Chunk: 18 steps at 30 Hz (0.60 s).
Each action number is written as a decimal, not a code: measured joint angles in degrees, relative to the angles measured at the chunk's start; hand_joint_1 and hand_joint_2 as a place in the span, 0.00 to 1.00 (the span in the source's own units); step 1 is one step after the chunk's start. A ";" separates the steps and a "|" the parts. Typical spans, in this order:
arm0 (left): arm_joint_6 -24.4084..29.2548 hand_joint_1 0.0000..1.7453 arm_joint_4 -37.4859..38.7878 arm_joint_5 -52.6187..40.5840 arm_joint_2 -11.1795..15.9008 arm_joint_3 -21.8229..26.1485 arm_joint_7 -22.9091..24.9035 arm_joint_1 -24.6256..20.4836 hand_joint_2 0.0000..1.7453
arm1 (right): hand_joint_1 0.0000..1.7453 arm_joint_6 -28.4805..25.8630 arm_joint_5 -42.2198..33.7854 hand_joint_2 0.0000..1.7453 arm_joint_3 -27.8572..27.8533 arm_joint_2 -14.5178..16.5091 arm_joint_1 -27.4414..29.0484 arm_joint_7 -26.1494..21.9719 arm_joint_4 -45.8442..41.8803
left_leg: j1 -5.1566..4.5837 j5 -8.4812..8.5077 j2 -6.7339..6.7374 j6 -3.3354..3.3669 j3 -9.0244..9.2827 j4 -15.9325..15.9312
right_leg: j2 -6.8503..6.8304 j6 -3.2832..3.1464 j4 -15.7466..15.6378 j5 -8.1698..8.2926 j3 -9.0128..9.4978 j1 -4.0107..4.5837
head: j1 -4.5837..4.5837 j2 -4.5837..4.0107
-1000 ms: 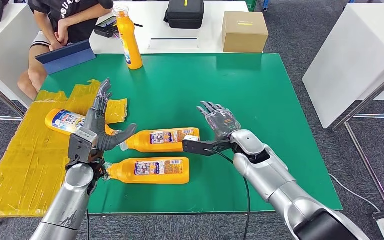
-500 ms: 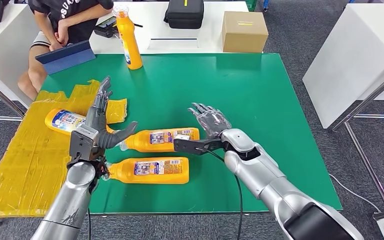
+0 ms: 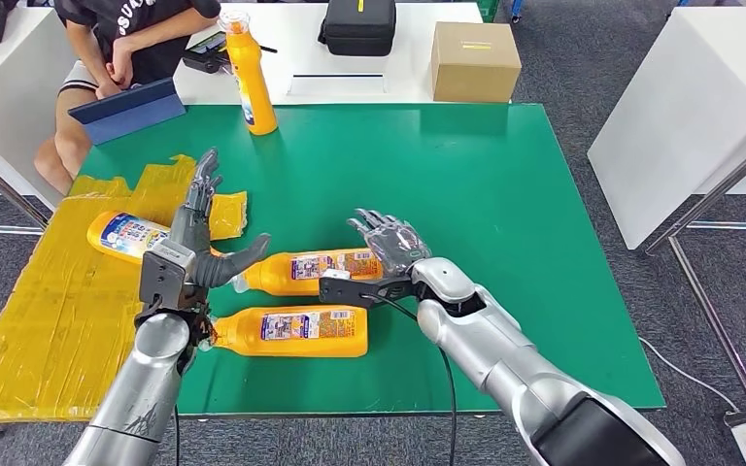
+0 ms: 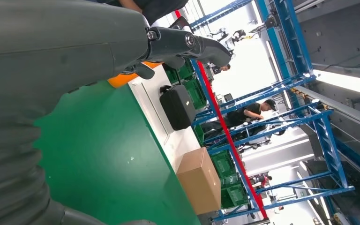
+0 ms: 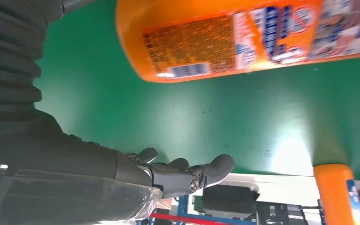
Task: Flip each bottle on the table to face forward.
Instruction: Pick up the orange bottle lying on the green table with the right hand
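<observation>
Bottle nearest robot (image 3: 291, 331) lies flat on green desk (image 3: 505, 214) at 6 o'clock, label up. Second lying bottle (image 3: 301, 271) just beyond it, right hand (image 3: 389, 248) at its base end, fingers spread wide, holding nothing. Left hand (image 3: 192, 243) at 9 o'clock by bottle necks, likewise wide, empty. Third bottle (image 3: 126, 234) lies on yellow sheet (image 3: 49, 301) further left. Upright bottle (image 3: 248, 73) at 11 o'clock, far edge. Step judged: reach for second bottle. Next move calls for closing right hand round its body, then rolling it.

Grey carpet floor (image 3: 563, 58) surrounds a green table (image 3: 505, 194) and white tables (image 3: 685, 116)
</observation>
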 joint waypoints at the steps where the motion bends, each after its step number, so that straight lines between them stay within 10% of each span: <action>1: 0.01 0.00 0.04 0.00 -0.01 0.01 0.00 -0.02 1.00 | 0.00 -0.05 0.00 1.00 0.02 0.10 -0.04 0.00 0.14 | 0.00 0.00 0.00 0.00 0.00 0.00 | 0.00 0.00 0.00 0.00 0.00 0.00 | 0.00 0.00; 18: 0.09 0.00 2.11 1.67 -0.38 0.90 -1.18 -1.36 1.00 | 0.00 -1.62 0.69 1.00 1.08 5.53 -3.32 2.48 12.13 | -0.01 0.00 0.00 0.00 0.00 0.00 | 0.00 0.00 0.00 0.00 0.00 0.00 | 0.01 0.00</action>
